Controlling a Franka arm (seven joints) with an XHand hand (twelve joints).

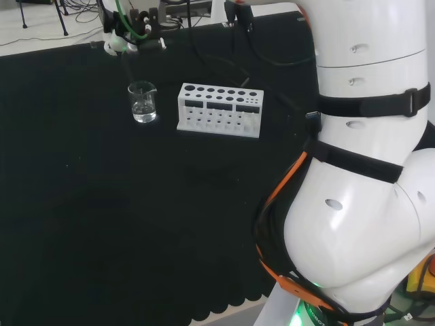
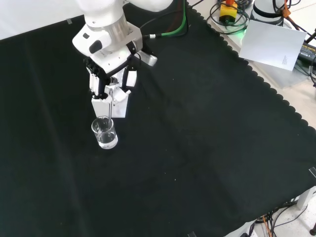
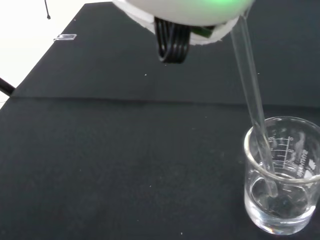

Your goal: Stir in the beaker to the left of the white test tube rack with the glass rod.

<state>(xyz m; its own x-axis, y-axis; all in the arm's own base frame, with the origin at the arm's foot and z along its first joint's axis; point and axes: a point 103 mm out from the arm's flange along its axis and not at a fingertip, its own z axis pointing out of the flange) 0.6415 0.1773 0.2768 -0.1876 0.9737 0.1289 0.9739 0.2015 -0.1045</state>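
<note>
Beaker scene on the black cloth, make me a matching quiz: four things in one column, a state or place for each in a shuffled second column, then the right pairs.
Things:
1. beaker
2. glass rod
3. test tube rack
4. robot hand

States or places:
A. white, rows of empty holes on top
B. slanting down, lower end inside the glass vessel
C. above the beaker, fingers curled round the rod's top
D. upright on the cloth, clear liquid at the bottom

Pairs: 1-D, 2-B, 3-A, 4-C

The black cloth bench (image 1: pixel 81 224) bears a beaker (image 1: pixel 143 102), seemingly water-filled, and a white rack (image 1: pixel 219 110).
</note>
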